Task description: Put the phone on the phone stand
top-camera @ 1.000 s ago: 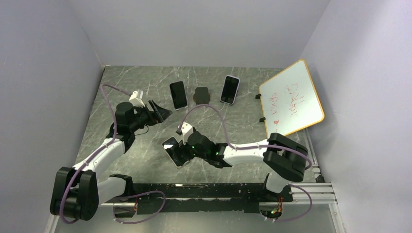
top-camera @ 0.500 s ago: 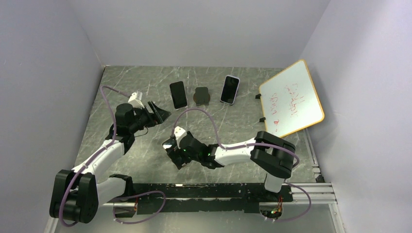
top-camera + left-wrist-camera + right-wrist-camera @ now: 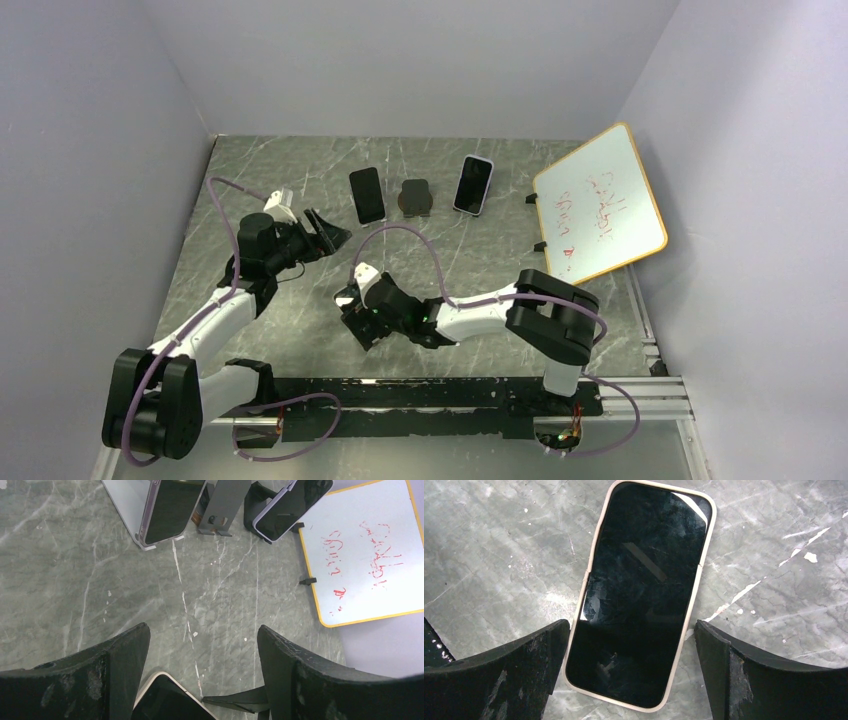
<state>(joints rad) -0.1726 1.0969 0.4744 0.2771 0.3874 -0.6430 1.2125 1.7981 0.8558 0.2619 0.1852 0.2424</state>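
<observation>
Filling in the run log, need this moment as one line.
phase: pre-grasp | phone: flat on table, screen up | right end effector: open, straddling phone | left end effector: open, empty | phone stand: empty

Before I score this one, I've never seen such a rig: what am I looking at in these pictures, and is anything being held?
Two robot arms are bolted at a marbled table's near edge. The wide picture looks down from above; the other two come from wrist cameras. At the back, a dark phone and a light-cased phone lean upright, an empty phone stand between them; a whiteboard stands at the right. The right gripper hangs open over a cream-cased phone lying flat, a finger either side, not closed on it. The left gripper is open and empty.
</observation>
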